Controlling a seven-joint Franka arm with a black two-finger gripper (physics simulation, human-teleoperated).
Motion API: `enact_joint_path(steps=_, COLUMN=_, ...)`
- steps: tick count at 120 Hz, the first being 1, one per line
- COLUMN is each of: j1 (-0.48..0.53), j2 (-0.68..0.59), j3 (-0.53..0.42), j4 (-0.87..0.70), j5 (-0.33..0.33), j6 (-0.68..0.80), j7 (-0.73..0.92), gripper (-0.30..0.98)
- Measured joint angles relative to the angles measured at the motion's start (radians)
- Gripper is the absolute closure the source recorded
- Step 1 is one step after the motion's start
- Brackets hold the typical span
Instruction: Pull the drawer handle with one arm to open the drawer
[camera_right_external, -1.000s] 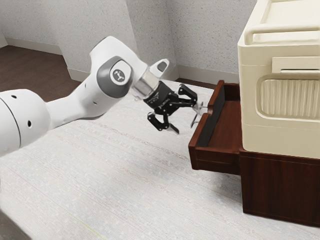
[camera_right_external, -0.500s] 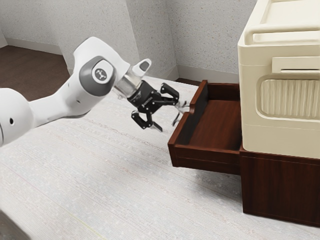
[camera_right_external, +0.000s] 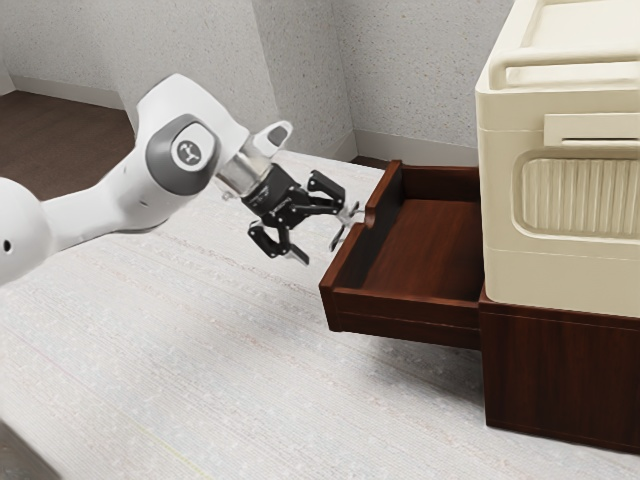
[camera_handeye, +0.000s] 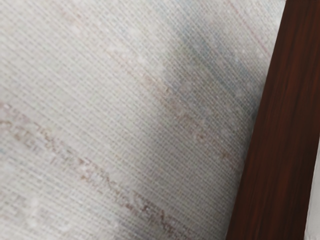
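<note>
A drawer (camera_right_external: 405, 296) slides farther out of its dark wooden cabinet (camera_right_external: 560, 375), right of centre in the exterior view, as a white robot arm (camera_right_external: 170, 160) draws back toward that view's left. Over the last half second the drawer's front shifts a little farther left in the frame, a shorter shift than in the half second before, and the gripper (camera_right_external: 320, 247) travels with it. That shared motion suggests that the pull is working and, with a deep stretch of the drawer's floor exposed, that the task is nearly or already done. The two fingers stand wide apart, with clear space between their tips; the farther one is up against the small silvery handle (camera_right_external: 353, 212) near the centre of the frame, apparently hooking it rather than squeezing it, so a slip looks possible if the arm veers sideways. The exterior view takes in the drawer's hollow, its handle and the cream-coloured box (camera_right_external: 555, 265) above the cabinet, in the upper right. From the hand, the wrist view offers a closer look at the striped weave of the pale ground (camera_handeye: 115, 105) and a soft shadow falling on it beside a band of dark wood (camera_handeye: 280, 125), probably the edge of the drawer's front.
</note>
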Motion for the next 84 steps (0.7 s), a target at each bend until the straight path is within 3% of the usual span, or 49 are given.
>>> enact_joint_path(steps=59, j1=0.080, j2=-0.006, j3=-0.108, j4=0.029, j5=-0.010, j6=0.008, j7=0.023, gripper=0.00)
enact_joint_path(steps=84, j1=0.088, j2=-0.215, j3=-0.096, j4=0.029, j5=0.138, j6=-0.081, j7=0.102, gripper=0.00)
